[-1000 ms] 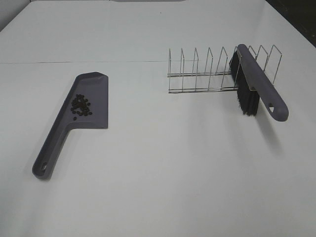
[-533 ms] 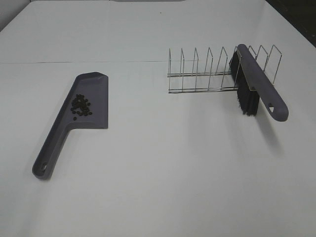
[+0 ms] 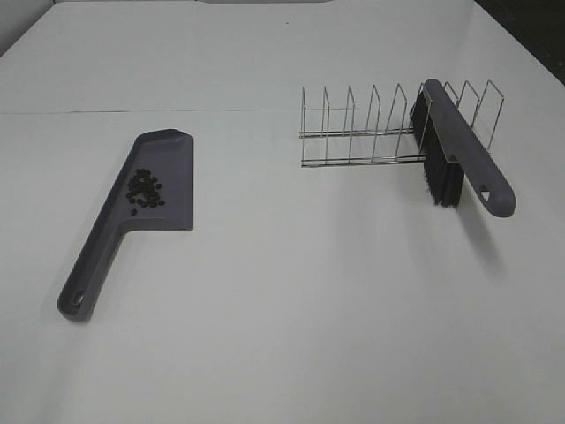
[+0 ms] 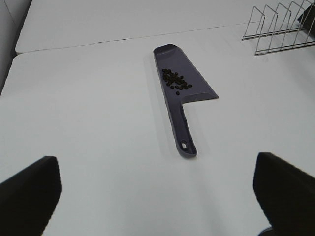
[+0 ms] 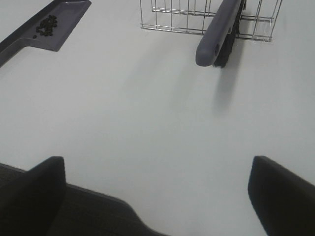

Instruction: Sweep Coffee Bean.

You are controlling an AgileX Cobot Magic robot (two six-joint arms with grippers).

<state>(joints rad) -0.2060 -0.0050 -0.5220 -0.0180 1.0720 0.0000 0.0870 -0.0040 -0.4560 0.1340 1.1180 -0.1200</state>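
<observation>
Nothing moved; left gripper [image 4: 157, 196] and right gripper [image 5: 157, 196] hover spread wide

No legible text or labels anywhere

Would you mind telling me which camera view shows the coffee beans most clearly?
The left wrist view: the coffee beans sit near its centre, with single beans distinguishable on the dustpan blade. The exterior high view shows them as a smaller dark cluster. The right wrist view catches them only small, near one corner.
</observation>
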